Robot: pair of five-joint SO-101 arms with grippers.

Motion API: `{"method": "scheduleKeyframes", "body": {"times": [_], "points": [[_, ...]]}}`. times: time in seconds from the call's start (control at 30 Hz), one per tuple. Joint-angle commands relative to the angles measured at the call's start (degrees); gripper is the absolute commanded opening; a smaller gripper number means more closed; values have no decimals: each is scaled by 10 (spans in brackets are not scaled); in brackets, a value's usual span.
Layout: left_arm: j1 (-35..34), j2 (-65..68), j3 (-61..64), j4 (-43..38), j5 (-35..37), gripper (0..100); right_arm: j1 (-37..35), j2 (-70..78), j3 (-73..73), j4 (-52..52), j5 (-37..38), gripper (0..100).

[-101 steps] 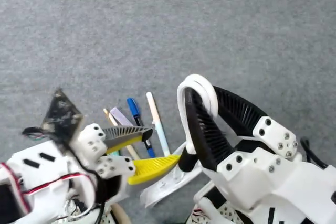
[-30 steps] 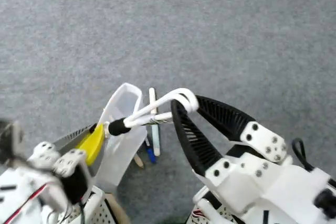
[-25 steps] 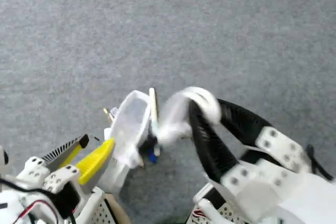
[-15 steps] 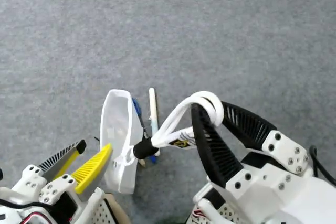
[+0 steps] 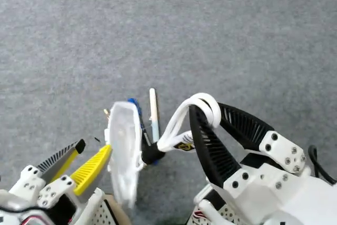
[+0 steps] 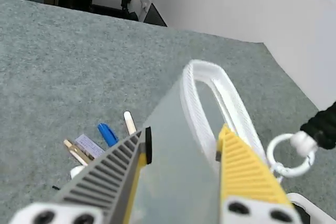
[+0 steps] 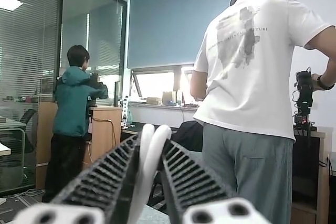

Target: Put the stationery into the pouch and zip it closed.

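High view: my left fingers (image 5: 101, 157) have let go and stand open beside the pouch (image 5: 124, 146), which now swings from its white strap (image 5: 176, 125), clamped in my right fingers (image 5: 198, 117). Pens (image 5: 153, 106) wait on the surface (image 5: 221, 40), unpacked.

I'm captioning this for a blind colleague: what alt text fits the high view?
The right gripper is shut on the strap of a clear pouch, partly hiding pens on a grey table. The left gripper is open beside the pouch.
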Motion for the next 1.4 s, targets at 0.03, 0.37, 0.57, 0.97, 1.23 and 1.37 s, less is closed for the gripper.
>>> {"method": "scheduleKeyframes", "body": {"times": [0.03, 0.37, 0.57, 0.97, 1.23, 1.37], "points": [[-4, 0, -51, -68, -68, 227, -2, 6, -17, 2, 3, 11], [-6, 4, 9, -202, -265, 224, -2, 7, -17, 2, 3, 11], [-6, 4, 66, -270, -315, 224, -3, 19, -20, -3, -11, 11], [0, 20, 188, -397, -317, 228, -6, 74, -66, -3, -40, 11], [0, 193, 103, -418, -244, 227, -33, 78, -58, 0, -36, 11], [0, 302, -5, -400, -212, 228, -33, 77, -42, -1, -37, 11]]}}
